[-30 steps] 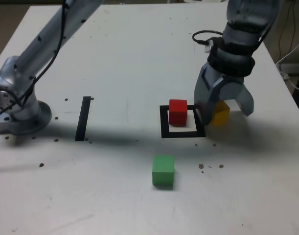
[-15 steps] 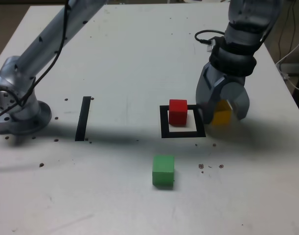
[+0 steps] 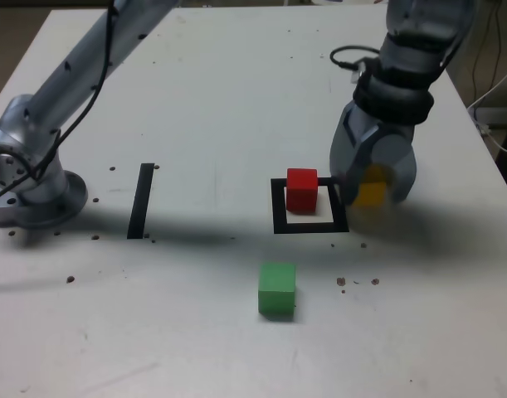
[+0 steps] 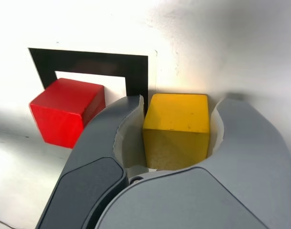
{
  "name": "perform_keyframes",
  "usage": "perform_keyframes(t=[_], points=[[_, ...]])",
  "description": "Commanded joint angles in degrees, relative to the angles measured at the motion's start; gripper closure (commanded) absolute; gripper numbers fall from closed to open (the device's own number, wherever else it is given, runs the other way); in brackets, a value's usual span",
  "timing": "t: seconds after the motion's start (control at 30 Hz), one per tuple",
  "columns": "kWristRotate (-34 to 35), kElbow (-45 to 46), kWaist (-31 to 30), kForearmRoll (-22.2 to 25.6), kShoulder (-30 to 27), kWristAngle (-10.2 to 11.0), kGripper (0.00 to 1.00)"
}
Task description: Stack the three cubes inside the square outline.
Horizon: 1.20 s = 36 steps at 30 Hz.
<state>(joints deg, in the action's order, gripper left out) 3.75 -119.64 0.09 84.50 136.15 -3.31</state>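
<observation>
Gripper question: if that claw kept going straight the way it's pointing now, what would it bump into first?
The gripper points down at the table and already has the yellow cube between its jaws. Going straight on, it would probably just press that cube into the tabletop, beside the black outline.

The Unitree Z1 arm [image 3: 87, 58] is silver-grey metal, a long slim link running from the upper middle of the frame to a round base [image 3: 25, 178] at the left edge, with a thin black cable along it and small dark screw dots. At upper right a thicker grey wrist carries a black band and a looped black cable [image 3: 348, 62]. The gripper [image 3: 372, 178] has 2 broad, curved, blue-grey jaws with pale inner linings.
</observation>
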Motion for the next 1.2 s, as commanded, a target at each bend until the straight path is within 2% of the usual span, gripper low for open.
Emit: perform_keyframes(t=[0.0, 0.17, 0.37, 0.8, 1.17], points=[[-0.43, -0.56, -0.43, 1.08, -1.87, 0.49, 0.71], [-1.4, -0.26, -1.25, 3.81, -5.84, 1.63, 0.71], [-3.01, 3.05, -2.26, 5.24, -10.0, 1.83, 0.71], [-5.28, 13.85, -3.16, 4.15, -17.03, 2.69, 0.71], [-7.73, 17.18, -3.0, 1.58, -18.47, 2.31, 0.71]])
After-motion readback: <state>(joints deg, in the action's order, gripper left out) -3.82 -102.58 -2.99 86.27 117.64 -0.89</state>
